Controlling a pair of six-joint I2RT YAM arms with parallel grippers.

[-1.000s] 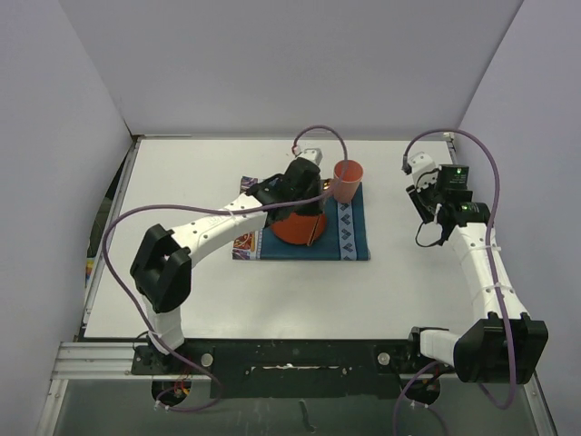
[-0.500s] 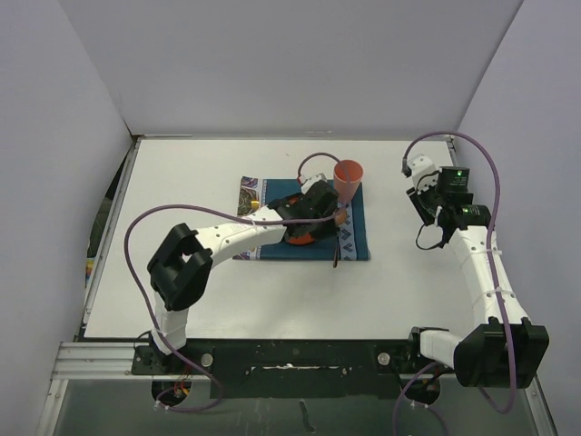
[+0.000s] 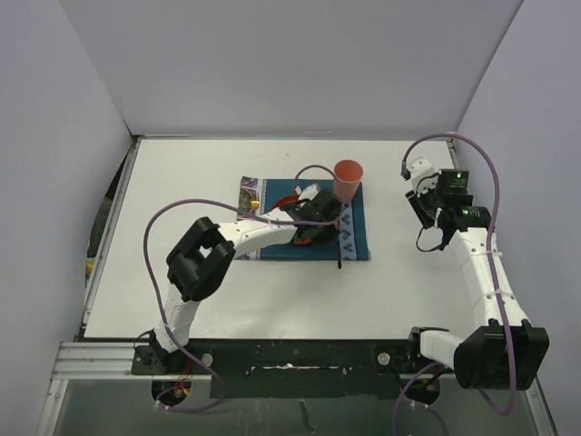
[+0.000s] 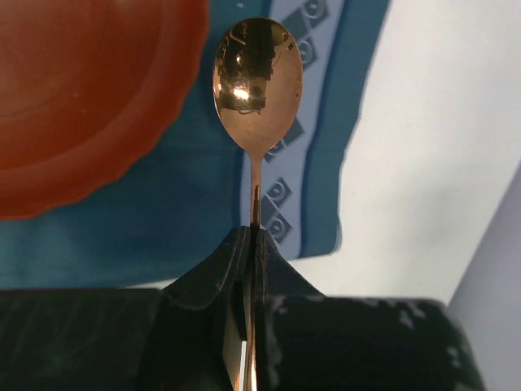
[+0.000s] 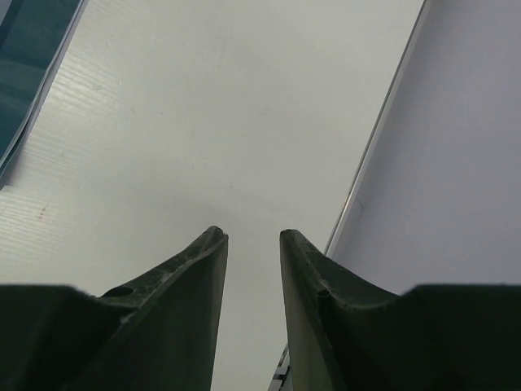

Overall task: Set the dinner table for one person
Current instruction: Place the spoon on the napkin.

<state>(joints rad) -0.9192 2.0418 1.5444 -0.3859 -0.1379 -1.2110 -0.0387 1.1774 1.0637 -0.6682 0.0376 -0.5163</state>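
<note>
My left gripper (image 4: 254,234) is shut on the thin handle of a shiny copper spoon (image 4: 257,77), which points away from it. The spoon hangs over the patterned right end of the teal placemat (image 4: 191,208), just right of the red plate (image 4: 81,98). In the top view, the left gripper (image 3: 333,221) reaches over the placemat (image 3: 356,243) with the spoon (image 3: 339,251) sticking out toward the near edge. An orange cup (image 3: 348,178) stands at the placemat's far right corner. My right gripper (image 5: 252,236) is open and holds nothing above the white dinner table (image 5: 203,122).
The right gripper (image 3: 411,179) hovers near the table's far right, close to the metal edging and the side wall (image 5: 472,163). A corner of the placemat (image 5: 24,65) shows at its left. Bare tabletop (image 3: 182,182) lies left of the placemat.
The left arm has swung down and toward the near side, bringing the spoon low over the placemat's right end beside the plate. The right arm has not moved.
</note>
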